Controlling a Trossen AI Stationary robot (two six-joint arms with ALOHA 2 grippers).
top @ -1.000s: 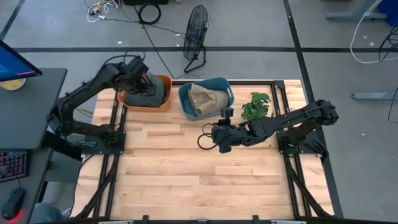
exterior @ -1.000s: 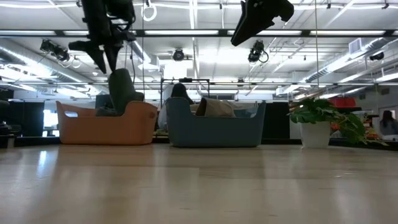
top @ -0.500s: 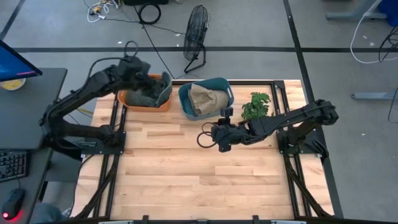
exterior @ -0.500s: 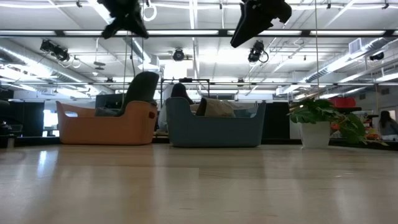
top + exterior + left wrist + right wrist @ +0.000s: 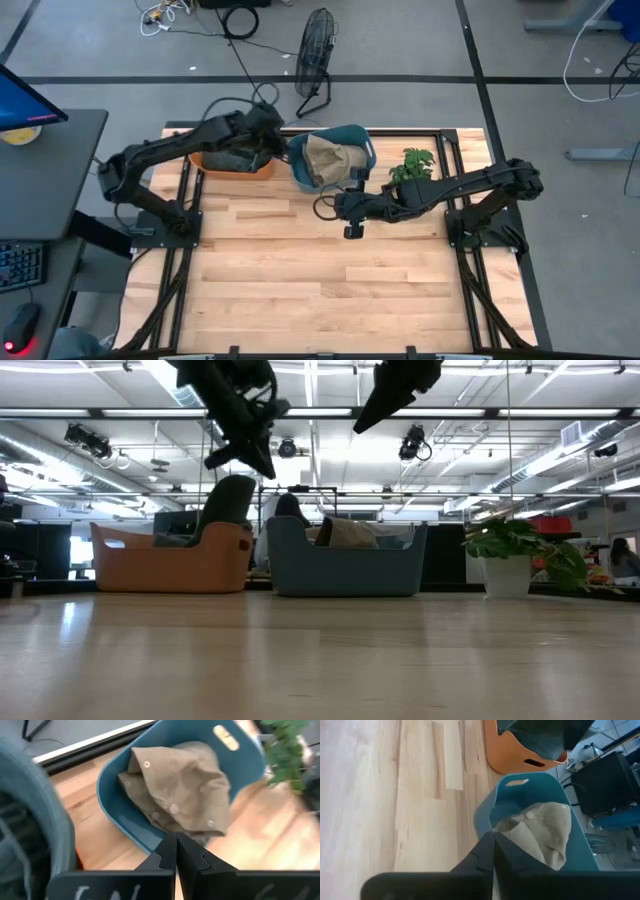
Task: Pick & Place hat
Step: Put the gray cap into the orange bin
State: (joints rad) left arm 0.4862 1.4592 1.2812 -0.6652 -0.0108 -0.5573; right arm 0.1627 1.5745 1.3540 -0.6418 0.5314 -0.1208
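A tan hat (image 5: 330, 160) lies crumpled inside the blue basket (image 5: 300, 172) at the table's far edge. A dark grey-green hat (image 5: 236, 152) sits in the orange basket (image 5: 205, 162) to its left, and in the low view this hat (image 5: 226, 505) leans up against the basket's right end. My left gripper (image 5: 272, 140) hangs shut and empty above the gap between the two baskets; its wrist view shows the tan hat (image 5: 180, 795) ahead. My right gripper (image 5: 338, 206) is shut and empty just in front of the blue basket, above the table.
A potted plant (image 5: 412, 170) stands right of the blue basket, close to my right arm. A floor fan (image 5: 315, 45) stands beyond the table's far edge. Bare wooden tabletop (image 5: 320, 290) spreads across the near half.
My left gripper has gone right from above the orange basket, toward the blue basket. The dark hat has shifted to the orange basket's right end and leans there. My right gripper has barely moved.
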